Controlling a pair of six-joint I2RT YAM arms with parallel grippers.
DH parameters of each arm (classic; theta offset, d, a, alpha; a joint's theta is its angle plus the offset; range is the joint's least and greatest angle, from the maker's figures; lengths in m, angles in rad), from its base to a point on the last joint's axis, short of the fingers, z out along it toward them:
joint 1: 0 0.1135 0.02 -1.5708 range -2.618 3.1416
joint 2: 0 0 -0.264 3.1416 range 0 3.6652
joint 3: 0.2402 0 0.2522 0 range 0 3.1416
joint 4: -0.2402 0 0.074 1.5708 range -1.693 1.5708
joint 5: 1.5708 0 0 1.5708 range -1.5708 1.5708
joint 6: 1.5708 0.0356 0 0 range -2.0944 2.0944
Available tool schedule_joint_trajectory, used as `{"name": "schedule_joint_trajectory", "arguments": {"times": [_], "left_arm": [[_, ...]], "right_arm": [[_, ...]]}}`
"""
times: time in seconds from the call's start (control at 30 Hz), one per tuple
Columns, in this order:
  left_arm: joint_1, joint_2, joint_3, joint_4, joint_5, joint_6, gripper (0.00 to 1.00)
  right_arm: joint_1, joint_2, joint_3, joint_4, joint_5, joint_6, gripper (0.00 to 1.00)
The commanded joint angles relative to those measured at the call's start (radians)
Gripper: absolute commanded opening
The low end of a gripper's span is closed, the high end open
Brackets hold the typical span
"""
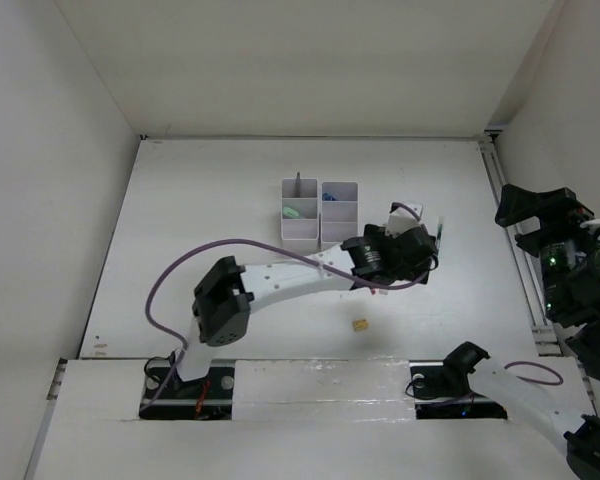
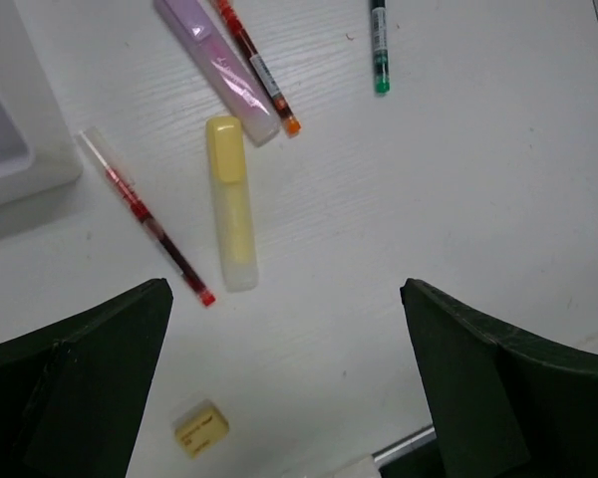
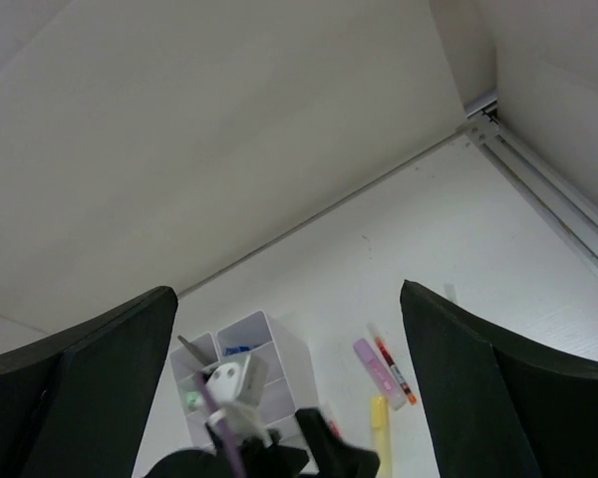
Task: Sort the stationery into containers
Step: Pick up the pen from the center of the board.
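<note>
**Both claws wide open, pens lying on the tabletop**

The left arm (image 1: 280, 280) stretches low across the white tabletop (image 1: 210, 200). It bends at the elbow and reaches to the right side of the white plastic boxes (image 1: 300, 232). The left claw (image 2: 284, 299) points down at the tabletop. It is spread wide with nothing in it. Its two dark fingers (image 2: 80, 388) look thick, smooth and curved.

The right arm (image 1: 560, 255) is folded up high by the right wall. The right claw (image 3: 284, 299) is spread wide too and holds nothing. It looks down on the boxes from well away.

Long, thin things lie under the left claw. A pale yellow highlighter (image 2: 229, 204) with a fat cap lies flat, just beside a thin red pen with a clear cap (image 2: 145, 224). A pale pink highlighter (image 2: 219, 70) touches a second red pen with an orange tip (image 2: 259, 70). A dark pen with a green tip (image 2: 379, 45) lies apart from them. A tiny tan eraser block (image 2: 200, 427) sits on its own near the left finger.

The boxes are thin-walled and shiny, two joined rows with three square pockets each. One pocket holds something green (image 1: 292, 212) and one holds something blue (image 1: 330, 197). A grey pointed thing (image 1: 298, 182) sticks up from another pocket. I cannot tell what these three are.
</note>
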Motion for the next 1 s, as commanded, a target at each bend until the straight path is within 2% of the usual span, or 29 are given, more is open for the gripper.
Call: {"name": "schedule_joint_trajectory", "arguments": {"times": [0.0, 0.13, 0.3, 0.53, 0.77, 0.97], "left_arm": [[0.01, 0.101, 0.177, -0.048, -0.035, -0.008, 1.0], [0.023, 0.259, 0.32, -0.108, -0.025, 0.001, 1.0], [0.072, 0.31, 0.282, -0.087, 0.035, 0.028, 0.95], [0.081, 0.373, 0.269, -0.078, 0.035, 0.04, 0.94], [0.081, 0.411, 0.246, -0.067, 0.081, 0.04, 0.8], [0.081, 0.411, 0.208, -0.079, 0.081, 0.02, 0.76]], "right_arm": [[-0.009, -0.044, 0.037, -0.051, -0.012, 0.006, 1.0], [-0.009, -0.086, -0.008, -0.011, -0.092, -0.018, 1.0], [-0.009, -0.096, -0.051, 0.007, -0.149, -0.018, 1.0], [-0.009, -0.096, -0.098, 0.043, -0.207, -0.018, 1.0], [-0.009, -0.096, -0.135, 0.061, -0.217, -0.018, 1.0], [-0.009, -0.096, -0.146, 0.07, -0.217, -0.018, 1.0]]}}
